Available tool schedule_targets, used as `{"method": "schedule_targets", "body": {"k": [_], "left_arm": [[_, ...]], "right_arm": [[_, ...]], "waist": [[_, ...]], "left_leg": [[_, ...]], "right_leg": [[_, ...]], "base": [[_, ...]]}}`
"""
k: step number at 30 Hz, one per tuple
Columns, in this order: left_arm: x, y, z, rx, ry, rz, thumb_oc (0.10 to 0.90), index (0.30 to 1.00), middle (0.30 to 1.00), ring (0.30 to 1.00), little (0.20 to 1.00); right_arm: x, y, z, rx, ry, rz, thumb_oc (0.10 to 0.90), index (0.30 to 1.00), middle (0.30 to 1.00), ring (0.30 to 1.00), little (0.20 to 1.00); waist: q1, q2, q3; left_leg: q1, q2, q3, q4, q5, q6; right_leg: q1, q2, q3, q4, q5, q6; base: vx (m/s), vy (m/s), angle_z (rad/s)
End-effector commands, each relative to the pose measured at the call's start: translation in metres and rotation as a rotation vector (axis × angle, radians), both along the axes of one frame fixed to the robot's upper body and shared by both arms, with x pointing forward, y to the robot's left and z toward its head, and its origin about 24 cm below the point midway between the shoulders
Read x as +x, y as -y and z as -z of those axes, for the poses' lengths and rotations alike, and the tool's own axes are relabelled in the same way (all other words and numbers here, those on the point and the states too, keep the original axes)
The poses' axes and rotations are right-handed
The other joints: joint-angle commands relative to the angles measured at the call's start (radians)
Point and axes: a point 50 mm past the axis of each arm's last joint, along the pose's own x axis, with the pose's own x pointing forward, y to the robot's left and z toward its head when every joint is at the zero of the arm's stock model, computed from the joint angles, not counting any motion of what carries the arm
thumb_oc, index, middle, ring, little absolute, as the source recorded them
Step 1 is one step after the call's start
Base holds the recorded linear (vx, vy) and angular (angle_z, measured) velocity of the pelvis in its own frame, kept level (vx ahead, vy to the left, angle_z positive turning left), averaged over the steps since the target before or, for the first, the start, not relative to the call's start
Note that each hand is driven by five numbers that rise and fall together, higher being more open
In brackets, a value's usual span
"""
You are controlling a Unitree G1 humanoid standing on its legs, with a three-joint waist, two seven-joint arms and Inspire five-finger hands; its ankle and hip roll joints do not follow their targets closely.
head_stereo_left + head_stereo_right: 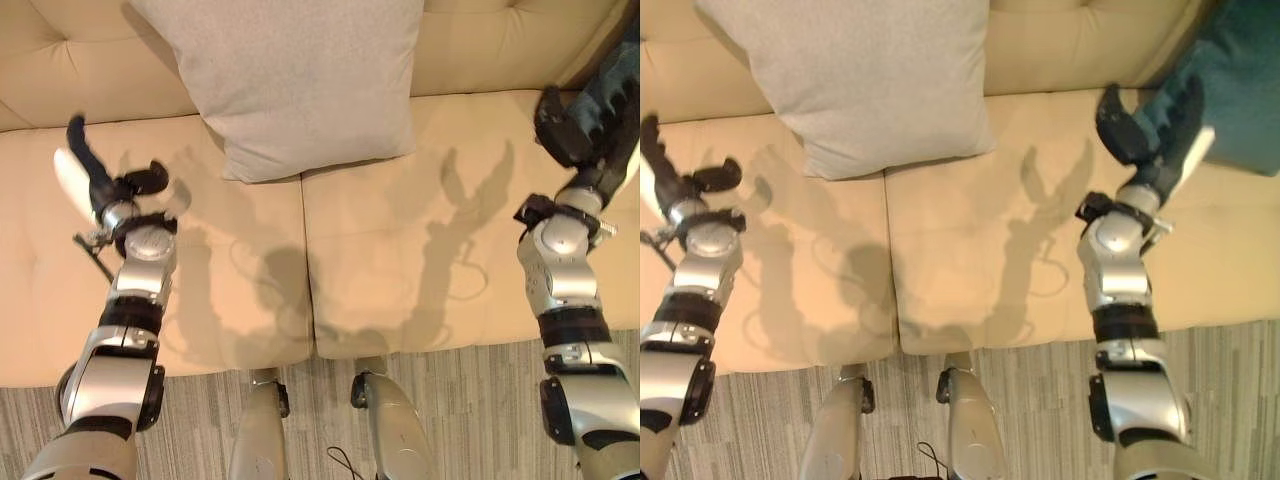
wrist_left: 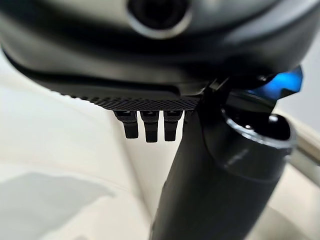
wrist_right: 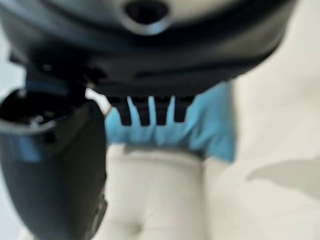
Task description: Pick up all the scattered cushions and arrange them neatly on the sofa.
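A grey cushion leaned on the sofa; both hands (left, right) hovered open-fingered, holding nothing, the right one beside a teal cushion.

We're looking down into a living room, a home setting by every sign. A cream tufted sofa spans the view with two wide seat cushions, a grey cushion leans against its buttoned back, a teal cushion sits at the right end, and striped grey carpet runs below.
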Motion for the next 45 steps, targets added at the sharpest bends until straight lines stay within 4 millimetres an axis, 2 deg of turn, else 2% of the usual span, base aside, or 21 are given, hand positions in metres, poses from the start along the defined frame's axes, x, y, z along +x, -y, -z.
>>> {"method": "schedule_targets", "body": {"k": [1,5,9,12,14,16,20,22,24,27,29,30,31,32,35,36,38,39,40,41,45], "left_arm": [[-0.029,-0.019,0.033,0.150,-0.113,-0.065,0.800,0.900,0.900,0.900,0.900],[-0.079,-0.022,0.098,0.135,-0.317,-0.030,0.800,0.900,0.900,0.900,0.900],[-0.143,-0.007,0.176,-0.159,-0.523,0.061,0.800,0.900,0.900,0.900,0.900],[-0.193,0.005,0.225,-0.368,-0.720,0.043,0.800,0.900,0.900,0.900,0.900],[-0.230,0.026,0.255,-0.360,-1.008,0.156,0.800,0.900,0.900,0.900,0.900],[-0.233,0.027,0.255,-0.242,-1.085,0.298,0.800,0.900,0.900,0.900,0.900],[-0.259,0.019,0.264,-0.226,-1.266,0.264,0.800,0.900,0.900,0.900,0.900],[-0.258,0.019,0.264,-0.195,-1.296,0.286,0.800,0.900,0.900,0.900,0.900],[-0.266,0.020,0.267,-0.136,-1.388,0.317,0.800,0.900,0.900,0.900,0.900],[-0.274,0.020,0.269,-0.119,-1.439,0.323,0.800,0.900,0.900,0.900,0.900],[-0.277,0.022,0.270,-0.103,-1.461,0.322,0.800,0.900,0.900,0.900,0.900],[-0.270,0.023,0.269,-0.093,-1.439,0.331,0.800,0.900,0.900,0.900,0.900],[-0.266,0.026,0.269,-0.091,-1.421,0.341,0.800,0.900,0.900,0.900,0.900],[-0.256,0.029,0.268,-0.081,-1.395,0.359,0.800,0.900,0.900,0.900,0.900],[-0.247,0.030,0.267,-0.096,-1.348,0.336,0.800,0.900,0.900,0.900,0.900],[-0.240,0.037,0.267,-0.146,-1.289,0.314,0.800,0.900,0.900,0.900,0.900],[-0.242,0.041,0.269,-0.171,-1.284,0.312,0.800,0.900,0.900,0.900,0.900],[-0.244,0.047,0.271,-0.182,-1.286,0.325,0.800,0.900,0.900,0.900,0.900],[-0.248,0.054,0.274,-0.184,-1.298,0.340,0.800,0.900,0.900,0.900,0.900],[-0.247,0.057,0.275,-0.185,-1.297,0.356,0.800,0.900,0.900,0.900,0.900],[-0.250,0.057,0.276,-0.167,-1.329,0.371,0.800,0.900,0.900,0.900,0.900]], "right_arm": [[-0.028,-0.002,0.049,-0.081,-0.082,-0.004,0.800,0.900,0.900,0.900,0.900],[-0.076,0.030,0.103,-0.159,-0.325,0.038,0.800,0.900,0.900,0.900,0.900],[-0.131,0.057,0.161,-0.091,-0.592,0.152,0.800,0.900,0.900,0.900,0.900],[-0.167,0.057,0.204,0.110,-0.705,0.243,0.800,0.900,0.900,0.900,0.900],[-0.189,0.046,0.234,0.270,-0.777,0.285,0.800,0.900,0.900,0.900,0.900],[-0.206,0.037,0.251,0.342,-0.831,0.281,0.800,0.900,0.900,0.900,0.900],[-0.222,0.017,0.272,0.424,-0.912,0.245,0.800,0.900,0.900,0.900,0.900],[-0.221,0.013,0.275,0.436,-0.918,0.235,0.800,0.900,0.900,0.900,0.900],[-0.221,0.006,0.277,0.401,-0.952,0.189,0.800,0.900,0.900,0.900,0.900],[-0.225,0.004,0.277,0.356,-0.978,0.157,0.800,0.900,0.900,0.900,0.900],[-0.224,0.004,0.275,0.330,-0.982,0.145,0.800,0.900,0.900,0.900,0.900],[-0.220,0.003,0.273,0.314,-0.977,0.130,0.800,0.900,0.900,0.900,0.900],[-0.215,0.003,0.272,0.296,-0.980,0.117,0.800,0.900,0.900,0.900,0.900],[-0.203,0.001,0.269,0.257,-0.982,0.086,0.800,0.900,0.900,0.900,0.900],[-0.203,0.002,0.270,0.243,-0.992,0.080,0.800,0.900,0.900,0.900,0.900],[-0.199,0.001,0.270,0.211,-1.018,0.050,0.800,0.900,0.900,0.900,0.900],[-0.200,0.001,0.271,0.194,-1.038,0.047,0.800,0.900,0.900,0.900,0.900],[-0.203,0.003,0.273,0.172,-1.063,0.049,0.800,0.900,0.900,0.900,0.900],[-0.213,0.005,0.278,0.182,-1.110,0.072,0.800,0.900,0.900,0.900,0.900],[-0.219,0.005,0.282,0.195,-1.141,0.079,0.800,0.900,0.900,0.900,0.900],[-0.235,0.004,0.293,0.234,-1.225,0.107,0.800,0.900,0.900,0.900,0.900]], "waist": [[-0.005,-0.051,-0.273],[-0.015,-0.064,-0.319],[-0.020,-0.043,-0.346],[-0.021,-0.031,-0.359],[-0.024,-0.022,-0.356],[-0.024,-0.020,-0.359],[-0.032,-0.028,-0.371],[-0.033,-0.028,-0.365],[-0.012,-0.015,-0.356],[0.000,-0.015,-0.365],[0.003,-0.030,-0.379],[0.005,-0.033,-0.377],[0.010,-0.029,-0.376],[0.032,-0.009,-0.366],[0.029,0.000,-0.347],[0.031,-0.016,-0.311],[0.029,-0.024,-0.306],[0.022,-0.042,-0.301],[0.000,-0.064,-0.315],[-0.012,-0.068,-0.325],[-0.036,-0.077,-0.343]], "left_leg": [[-0.070,-0.036,0.006,0.001,-0.116,-0.007],[0.005,-0.034,-0.006,0.001,-0.143,0.011],[0.112,-0.050,-0.009,0.001,-0.178,0.048],[0.185,-0.066,-0.005,0.032,-0.213,0.071],[0.228,-0.078,0.005,0.111,-0.273,0.091],[0.259,-0.082,0.023,0.107,-0.285,0.096],[0.271,-0.067,0.034,0.084,-0.272,0.089],[0.256,-0.057,0.030,0.089,-0.260,0.090],[0.196,-0.030,0.027,0.104,-0.220,0.090],[0.155,-0.021,0.006,0.108,-0.195,0.084],[0.094,-0.012,-0.020,0.143,-0.170,0.071],[0.068,-0.005,-0.028,0.156,-0.151,0.065],[0.031,0.014,-0.044,0.165,-0.119,0.052],[-0.020,0.055,-0.078,0.144,-0.047,0.031],[-0.036,0.080,-0.117,0.093,-0.014,0.023],[-0.030,0.069,-0.113,0.134,-0.067,0.037],[-0.019,0.059,-0.120,0.173,-0.086,0.043],[-0.002,0.038,-0.100,0.255,-0.146,0.062],[0.022,0.037,-0.035,0.371,-0.235,0.079],[0.039,0.051,0.006,0.429,-0.265,0.089],[0.129,0.055,0.074,0.651,-0.319,0.087]], "right_leg": [[-0.007,-0.054,0.016,0.006,-0.129,0.113],[0.073,-0.051,0.009,0.011,-0.158,0.117],[0.156,-0.054,0.012,0.069,-0.209,0.118],[0.215,-0.062,0.019,0.117,-0.244,0.118],[0.266,-0.070,0.030,0.150,-0.261,0.120],[0.285,-0.069,0.039,0.126,-0.233,0.129],[0.263,-0.063,0.101,0.091,-0.139,0.161],[0.259,-0.059,0.129,0.117,-0.152,0.161],[0.288,-0.062,0.170,0.303,-0.248,0.134],[0.308,-0.070,0.215,0.429,-0.245,0.135],[0.365,-0.065,0.282,0.425,-0.221,0.137],[0.381,-0.048,0.320,0.401,-0.275,0.122],[0.405,-0.009,0.351,0.357,-0.390,0.094],[0.407,0.030,0.322,0.310,-0.514,0.052],[0.376,0.072,0.305,0.324,-0.526,0.023],[0.342,0.077,0.283,0.334,-0.512,0.008],[0.324,0.079,0.272,0.332,-0.484,0.003],[0.309,0.065,0.258,0.318,-0.461,0.002],[0.280,0.045,0.213,0.310,-0.448,-0.002],[0.263,0.039,0.182,0.313,-0.451,-0.009],[0.234,0.041,0.096,0.323,-0.429,-0.033]], "base": [[0.12,-0.011,0.00],[0.12,0.020,0.05],[0.08,0.115,0.02],[0.06,0.142,0.01],[0.06,0.191,-0.02],[-0.03,0.137,-0.11],[-0.13,-0.033,-0.28],[-0.24,-0.073,-0.16],[-0.54,-0.140,-0.12],[-0.33,-0.199,0.09],[-0.32,-0.339,0.29],[-0.19,-0.193,0.36],[-0.47,-0.437,0.25],[-0.40,-0.358,0.06],[-0.52,-0.398,0.43],[-0.54,-0.269,0.64],[-0.46,-0.221,0.42],[-0.52,-0.220,0.36],[-0.62,-0.269,0.55],[-0.51,-0.235,0.89],[-0.24,-0.119,1.07]]}}
